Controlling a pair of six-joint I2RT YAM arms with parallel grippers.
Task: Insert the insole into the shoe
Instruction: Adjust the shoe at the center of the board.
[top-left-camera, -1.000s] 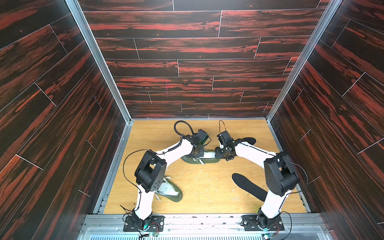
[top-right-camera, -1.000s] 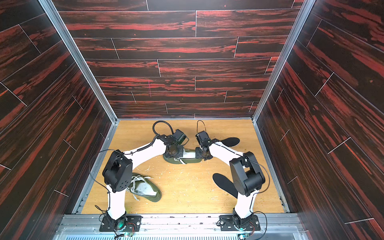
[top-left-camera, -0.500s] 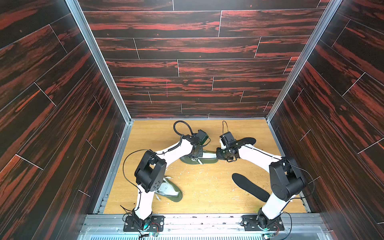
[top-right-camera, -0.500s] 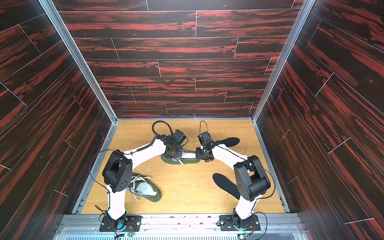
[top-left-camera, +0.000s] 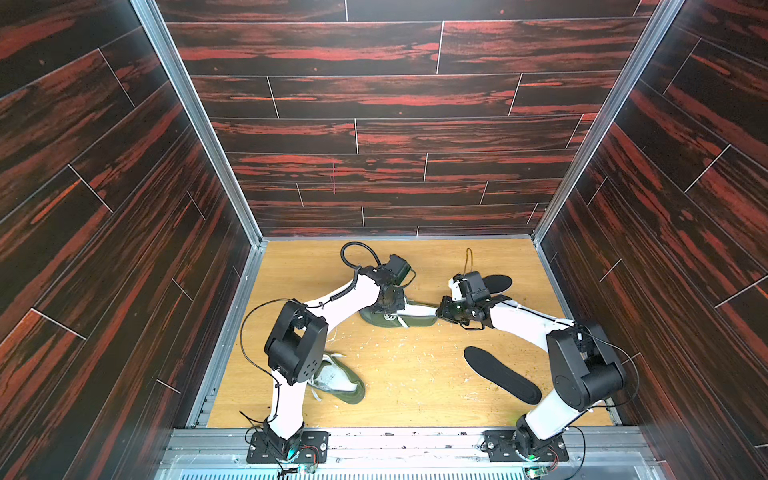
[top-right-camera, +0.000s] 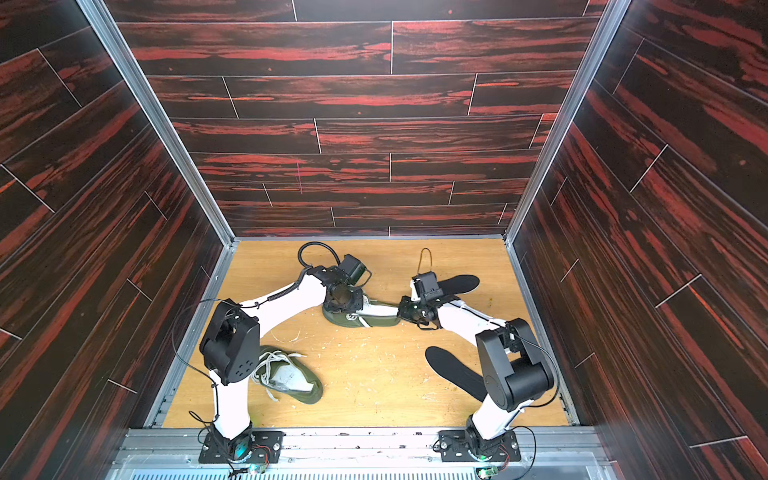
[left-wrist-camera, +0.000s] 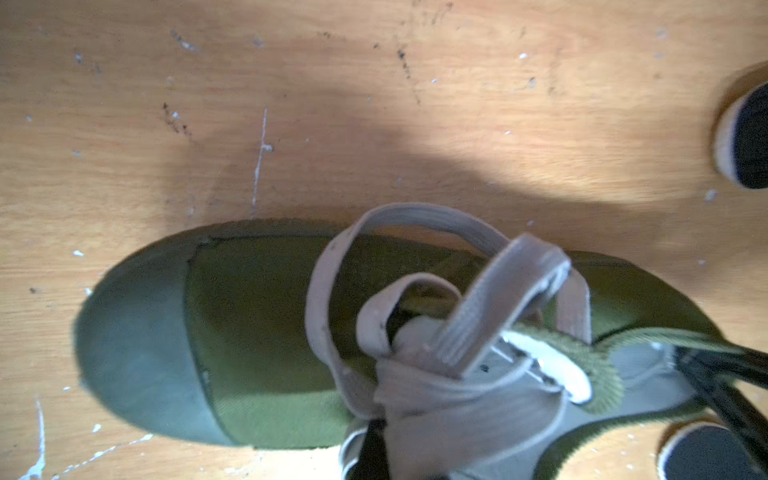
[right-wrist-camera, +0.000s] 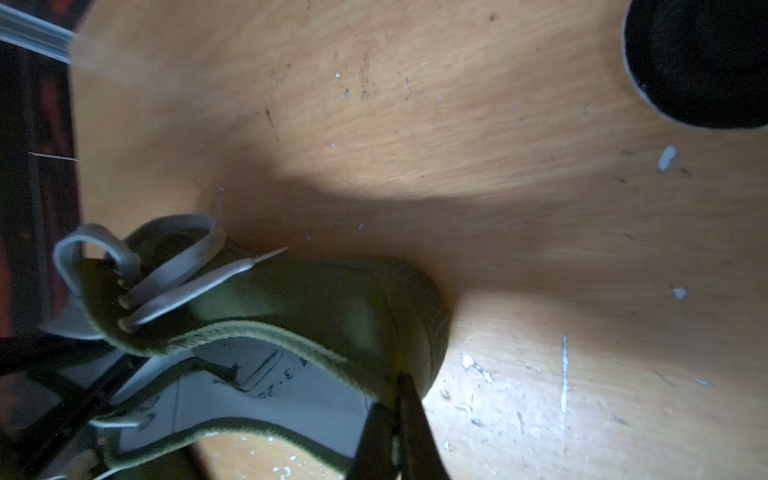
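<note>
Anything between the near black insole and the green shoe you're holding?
Nothing visible: only wooden floor separates the flat black foam insole from the olive-green canvas shoe. The right gripper pinches its heel rim.

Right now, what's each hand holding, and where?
Both hold the shoe: right hand pinches the heel rim, left hand grips near the laces.

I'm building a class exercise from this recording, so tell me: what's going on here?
Both arms hold one green shoe mid-table. The left end effector is shut at its tongue and laces, and the right end effector is shut on its heel collar. The shoe's opening shows only pale lining, with no insole inside yet. The near black insole and the far black insole lie on the table. A second green shoe lies by the left arm's base.
</note>
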